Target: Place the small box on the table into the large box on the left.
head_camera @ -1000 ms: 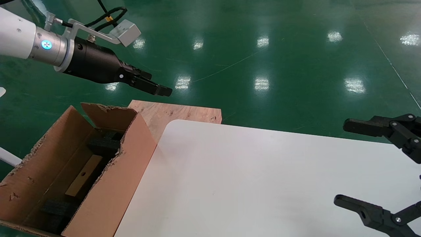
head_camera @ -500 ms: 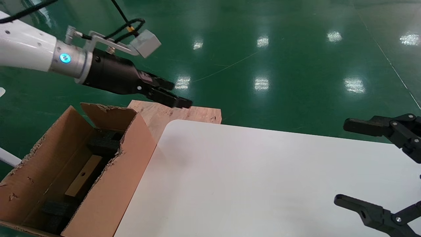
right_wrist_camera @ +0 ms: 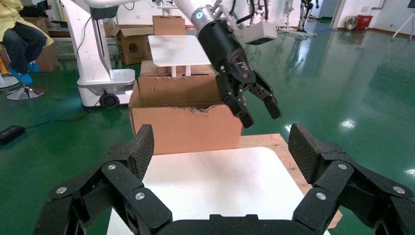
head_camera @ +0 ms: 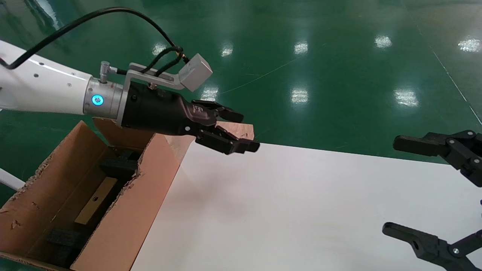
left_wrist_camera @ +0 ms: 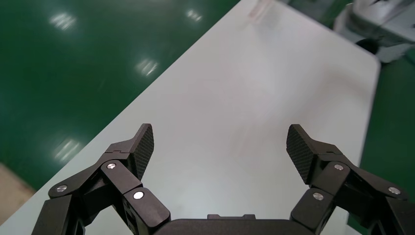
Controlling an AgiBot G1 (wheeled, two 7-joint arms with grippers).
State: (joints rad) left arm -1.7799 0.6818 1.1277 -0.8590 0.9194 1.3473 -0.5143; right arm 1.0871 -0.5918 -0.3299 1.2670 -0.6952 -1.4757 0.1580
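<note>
The small box [head_camera: 96, 203], a flat tan piece with a round hole, lies inside the large box [head_camera: 124, 214] among dark foam pieces [head_camera: 118, 165]. The large box stands at the left of the white table [head_camera: 301, 207] and also shows in the right wrist view [right_wrist_camera: 186, 129]. My left gripper [head_camera: 246, 131] is open and empty, hovering over the table's far left corner [left_wrist_camera: 254, 98]. Its jaws [left_wrist_camera: 220, 142] stand wide apart with nothing between them. My right gripper [head_camera: 393, 186] is open and empty at the table's right edge.
A bare plywood board [head_camera: 241, 130] lies behind the table's far left corner, partly hidden by my left gripper. Green floor surrounds the table. In the right wrist view, other cartons [right_wrist_camera: 129, 46], a small white stand [right_wrist_camera: 178, 49] and a seated person [right_wrist_camera: 17, 44] are far behind.
My left gripper has moved right and down, from above the floor behind the large box to above the table's far left corner. The right arm has not moved.
</note>
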